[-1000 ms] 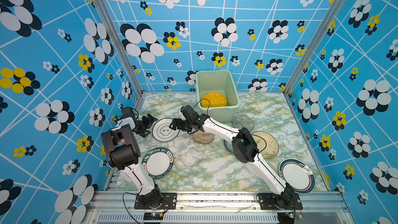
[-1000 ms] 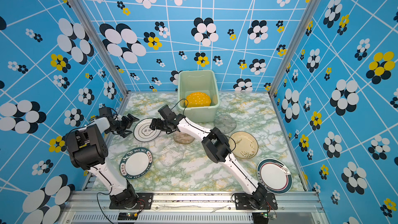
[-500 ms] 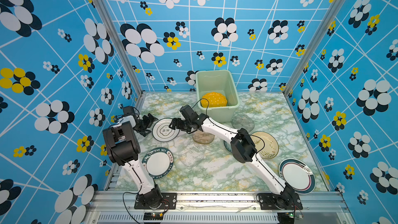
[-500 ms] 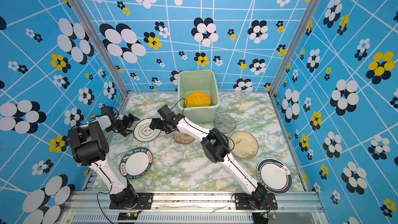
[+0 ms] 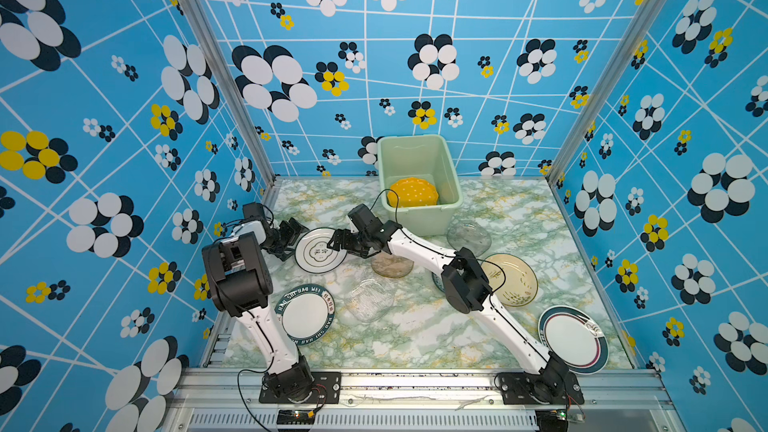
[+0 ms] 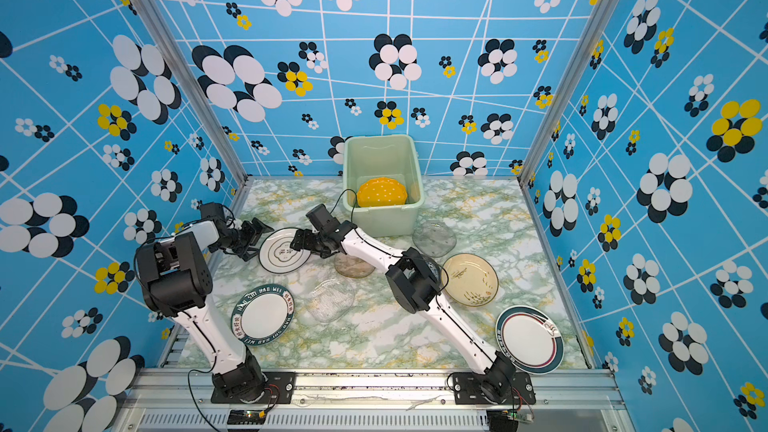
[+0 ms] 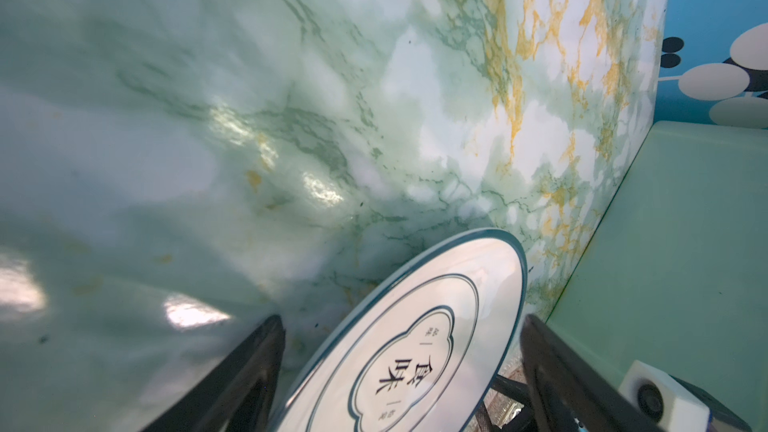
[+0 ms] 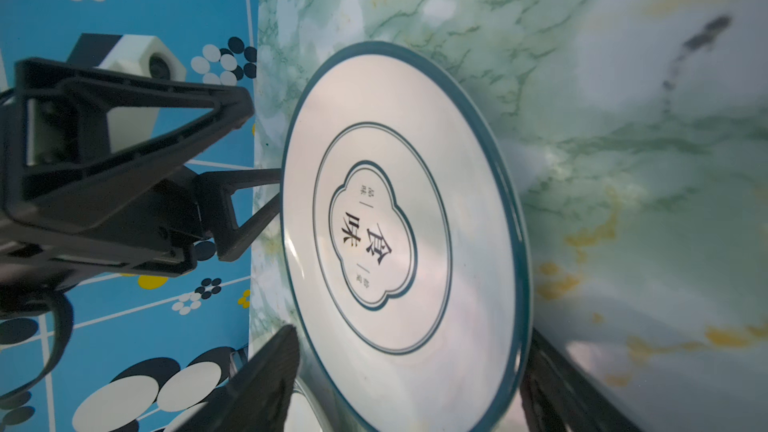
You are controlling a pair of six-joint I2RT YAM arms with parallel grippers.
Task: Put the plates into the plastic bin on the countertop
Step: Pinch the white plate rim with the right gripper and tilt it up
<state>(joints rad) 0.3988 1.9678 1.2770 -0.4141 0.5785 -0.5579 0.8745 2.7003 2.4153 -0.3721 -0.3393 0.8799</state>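
While both arms reach to one spot in both top views, the left gripper and the right gripper sit on two sides of the white plate with the dark rim. It lies on the countertop, near the green bin but outside it. The yellow dotted plate is in the bin. A clear glass plate, a brown glass plate and a cream plate lie apart on the marble.

In the left wrist view, the left gripper has its black fingers spread wide. The round edge of the white plate pokes in between them, and nothing is squeezed.

In the right wrist view, the right gripper is spread wide too, with the white plate between its fingers. I cannot tell if they touch it. Across the plate, one finger of the left gripper comes right up to the rim
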